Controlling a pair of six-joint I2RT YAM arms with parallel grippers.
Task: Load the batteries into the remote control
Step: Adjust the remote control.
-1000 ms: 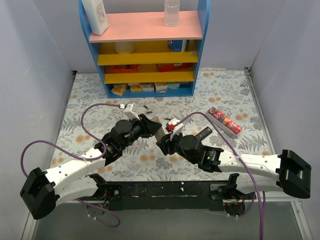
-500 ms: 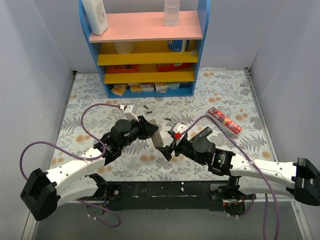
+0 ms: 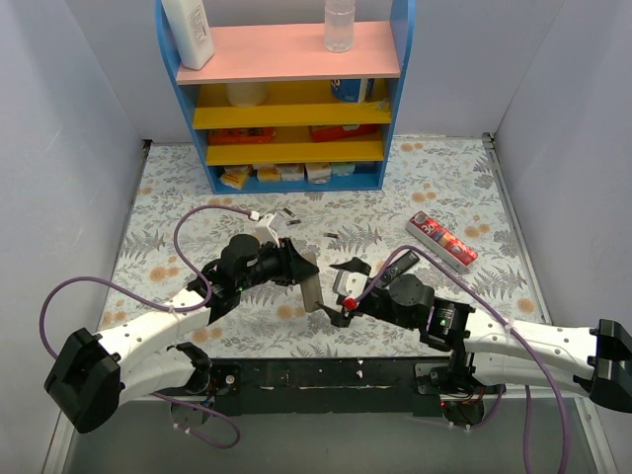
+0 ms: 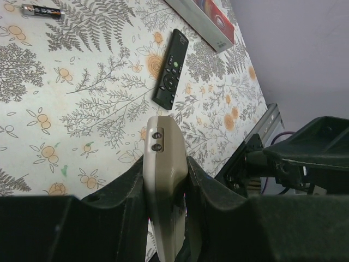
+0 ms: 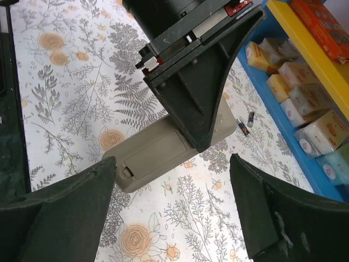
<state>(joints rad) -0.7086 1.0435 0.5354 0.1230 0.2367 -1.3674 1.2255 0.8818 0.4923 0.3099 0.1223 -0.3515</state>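
Over the floral table [image 3: 178,197], the remote control [image 3: 310,286] is being clamped at its sides by the left gripper [image 3: 304,272]. The right gripper [image 3: 339,293] is being held wide open beside it, with nothing grasped. In the right wrist view the grey back is being shown (cover panel outlined). The batteries [image 5: 241,127] are lying apart, near the blue shelf [image 5: 305,158].

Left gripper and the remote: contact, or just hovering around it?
Touching. The left wrist view shows the remote control pinched edge-on in the left gripper, with both fingers pressed against its sides and no gap.
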